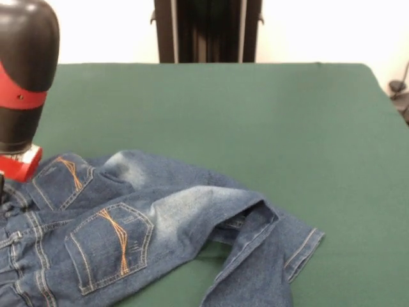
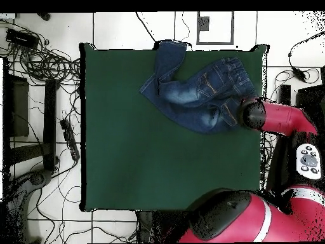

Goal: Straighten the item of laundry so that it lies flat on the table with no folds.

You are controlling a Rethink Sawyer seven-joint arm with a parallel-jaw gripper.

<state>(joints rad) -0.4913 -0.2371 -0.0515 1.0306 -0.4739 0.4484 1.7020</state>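
Green table, jeans (legs overlapped)

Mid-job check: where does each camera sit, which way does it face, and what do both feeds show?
Front view: low across the table, facing a black stand; shows the jeans and the arm's end at left.
Overhead view: above, looking straight down; shows the whole table, the jeans at the top edge, the red arm at right.
Shared: jeans, table, arm.

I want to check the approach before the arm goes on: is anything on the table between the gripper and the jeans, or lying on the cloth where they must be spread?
Nothing visible does. The arm hangs right at the waistband end of the jeans. Its gripper is hard to make out. The green table beside the jeans carries nothing else.
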